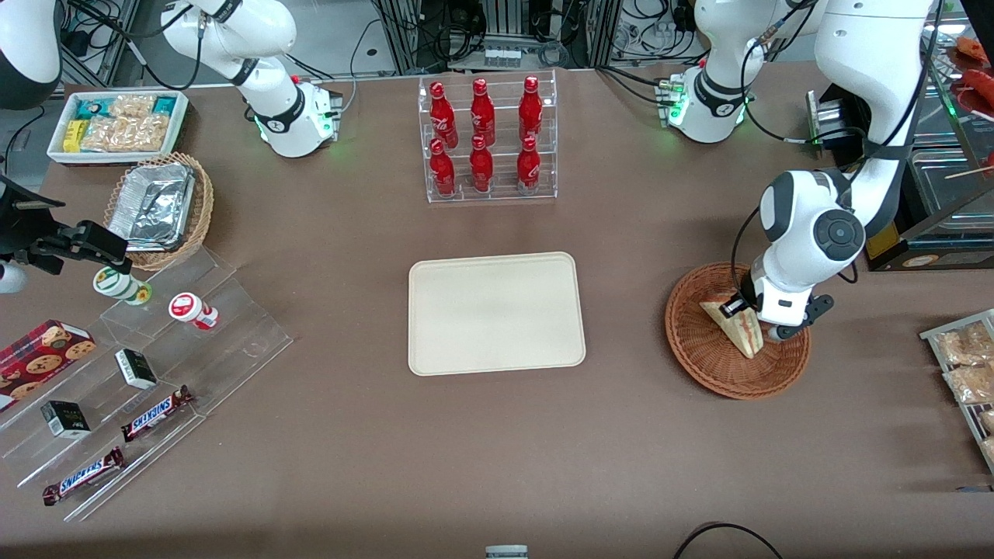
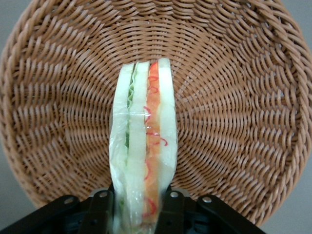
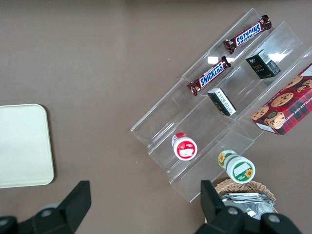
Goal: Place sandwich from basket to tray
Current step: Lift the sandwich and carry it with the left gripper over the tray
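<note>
The sandwich (image 1: 738, 324) is a clear-wrapped wedge of white bread with red and green filling. It stands on edge in the round reddish-brown wicker basket (image 1: 699, 349), at the working arm's end of the table. My left gripper (image 1: 747, 317) is down in the basket, shut on the sandwich. In the left wrist view both black fingers (image 2: 100, 210) press the sandwich's (image 2: 144, 141) bread faces, with the basket's weave (image 2: 234, 97) under it. The cream-beige tray (image 1: 497, 313) lies flat at the table's middle and is bare; its corner shows in the right wrist view (image 3: 22, 144).
A clear rack of red bottles (image 1: 487, 138) stands farther from the front camera than the tray. A clear stepped shelf (image 1: 147, 365) with snack bars and small cups, a tan basket of foil trays (image 1: 159, 206) and a white snack bin (image 1: 116, 124) lie toward the parked arm's end.
</note>
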Available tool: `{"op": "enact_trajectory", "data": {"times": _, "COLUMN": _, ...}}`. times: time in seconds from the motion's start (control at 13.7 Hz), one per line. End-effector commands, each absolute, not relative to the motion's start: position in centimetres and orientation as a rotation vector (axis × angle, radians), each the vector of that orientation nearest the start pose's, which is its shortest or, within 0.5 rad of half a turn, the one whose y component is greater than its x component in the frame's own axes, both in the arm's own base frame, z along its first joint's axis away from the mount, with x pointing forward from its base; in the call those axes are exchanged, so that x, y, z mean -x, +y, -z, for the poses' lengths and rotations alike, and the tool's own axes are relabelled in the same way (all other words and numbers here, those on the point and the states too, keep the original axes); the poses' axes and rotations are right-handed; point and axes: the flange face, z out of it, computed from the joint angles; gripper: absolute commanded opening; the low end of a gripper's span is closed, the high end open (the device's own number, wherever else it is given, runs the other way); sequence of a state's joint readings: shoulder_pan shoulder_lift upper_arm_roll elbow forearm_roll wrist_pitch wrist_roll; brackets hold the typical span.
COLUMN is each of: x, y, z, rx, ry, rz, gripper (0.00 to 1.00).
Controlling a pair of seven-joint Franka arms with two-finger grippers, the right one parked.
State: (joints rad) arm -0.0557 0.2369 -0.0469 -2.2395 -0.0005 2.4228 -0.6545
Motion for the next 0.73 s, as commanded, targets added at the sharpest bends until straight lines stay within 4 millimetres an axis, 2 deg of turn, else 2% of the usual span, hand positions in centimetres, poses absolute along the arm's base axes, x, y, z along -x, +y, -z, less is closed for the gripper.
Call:
{"op": "enact_trajectory", "data": {"times": 0.0, "x": -53.8, "y": -7.7, "z": -29.2, "rx": 3.016, "ry": -0.763, "rz": -0.091, "gripper": 0.0}}
{"op": "enact_trajectory", "data": {"times": 0.15, "x": -54.7, "y": -9.5, "z": -30.9, "rx": 3.023, "ry": -0.715, "rz": -0.114, "gripper": 0.0}}
{"op": "enact_trajectory", "data": {"times": 0.36, "x": -55.7, "y": -13.4, "z": -33.3, "rx": 3.038, "ry": -0.614, "rz": -0.145, "gripper": 0.0}}
{"op": "enact_trajectory", "data": {"times": 0.66, "x": -55.5, "y": -20.2, "z": -33.6, "rx": 3.06, "ry": -0.402, "rz": -0.181, "gripper": 0.0}}
